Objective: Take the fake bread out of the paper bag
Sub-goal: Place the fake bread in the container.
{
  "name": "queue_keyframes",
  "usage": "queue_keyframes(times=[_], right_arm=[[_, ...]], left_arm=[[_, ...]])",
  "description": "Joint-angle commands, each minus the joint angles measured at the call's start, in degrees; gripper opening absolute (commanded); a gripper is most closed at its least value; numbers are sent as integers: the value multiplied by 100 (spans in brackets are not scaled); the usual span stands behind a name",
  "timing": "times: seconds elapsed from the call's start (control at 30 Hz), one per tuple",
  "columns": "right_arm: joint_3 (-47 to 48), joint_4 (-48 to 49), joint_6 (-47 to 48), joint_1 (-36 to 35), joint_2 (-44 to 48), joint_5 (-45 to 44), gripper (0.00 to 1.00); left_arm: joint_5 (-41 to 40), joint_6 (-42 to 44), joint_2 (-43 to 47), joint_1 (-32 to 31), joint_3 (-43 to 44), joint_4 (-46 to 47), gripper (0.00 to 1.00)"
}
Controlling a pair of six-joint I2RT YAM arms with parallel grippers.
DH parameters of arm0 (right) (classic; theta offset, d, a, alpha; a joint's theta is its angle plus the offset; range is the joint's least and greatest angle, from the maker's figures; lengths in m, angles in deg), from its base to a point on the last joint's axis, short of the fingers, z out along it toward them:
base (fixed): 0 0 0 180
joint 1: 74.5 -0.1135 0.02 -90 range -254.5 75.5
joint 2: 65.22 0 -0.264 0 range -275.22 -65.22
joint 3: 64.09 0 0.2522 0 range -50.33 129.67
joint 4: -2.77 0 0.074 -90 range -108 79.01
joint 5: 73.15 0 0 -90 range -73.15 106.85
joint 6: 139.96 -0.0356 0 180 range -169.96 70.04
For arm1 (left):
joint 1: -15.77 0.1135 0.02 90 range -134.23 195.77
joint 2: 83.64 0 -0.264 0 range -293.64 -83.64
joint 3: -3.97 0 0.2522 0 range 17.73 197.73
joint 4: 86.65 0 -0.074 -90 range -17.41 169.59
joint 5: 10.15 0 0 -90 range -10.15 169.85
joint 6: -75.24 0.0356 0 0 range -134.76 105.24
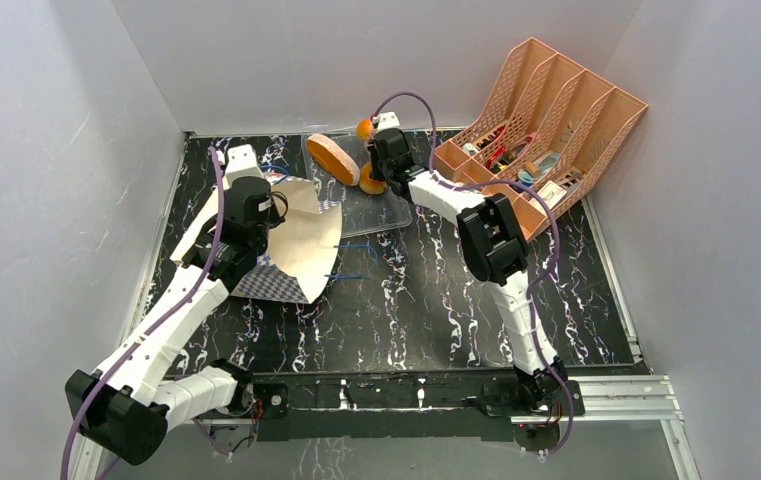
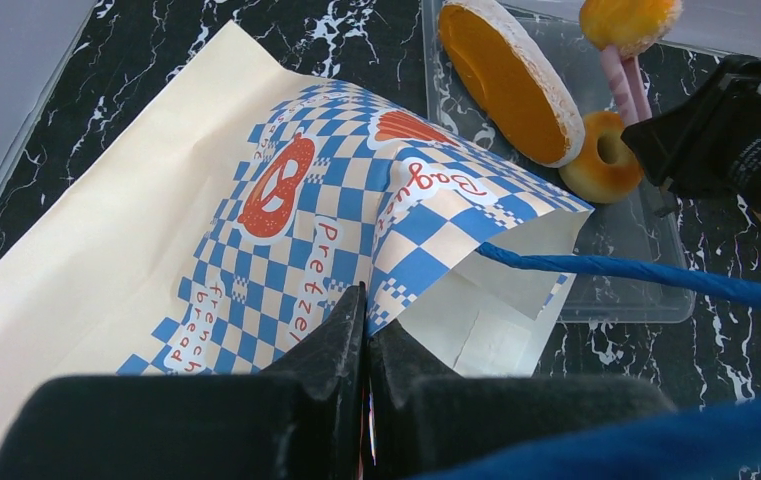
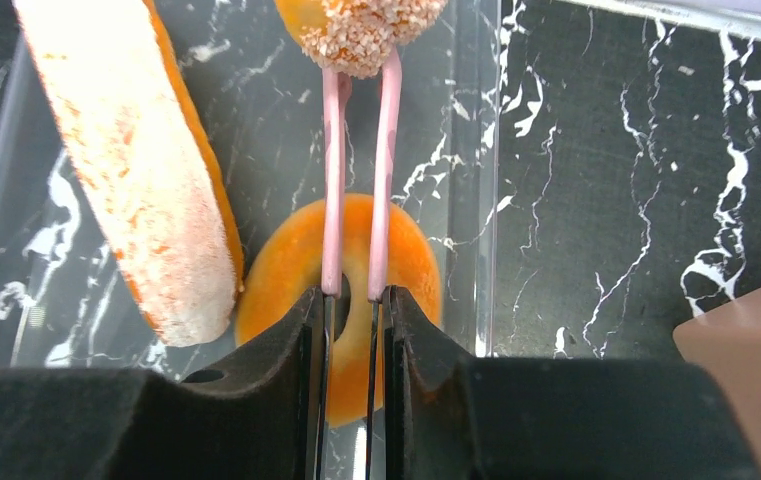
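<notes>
Above the clear tray (image 1: 393, 212), near one wall, right claw (image 3: 356, 296) pinches pink tongs holding a crumbed pastry; left claw (image 2: 366, 300) clamps the paper bag's (image 2: 106, 250) mouth edge.

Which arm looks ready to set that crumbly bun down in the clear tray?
Likely the right. The right hand squeezes pink tongs gripping the bun over the tray; the left hand is pinching the paper bag.
</notes>
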Motion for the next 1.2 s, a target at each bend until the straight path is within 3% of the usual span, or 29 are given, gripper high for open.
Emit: queue_keyframes(times=[0.0,0.33,1.17], right_arm=[[494,211,-9,37,-92,244,3],[328,215,-155,27,-162,414,28],[-696,627,-142,-112,601,379,34]], left_arm=[[116,-51,174,20,310,-100,0],[194,-73,223,20,279,-147,0],[274,-178,408,22,296,-304,0]])
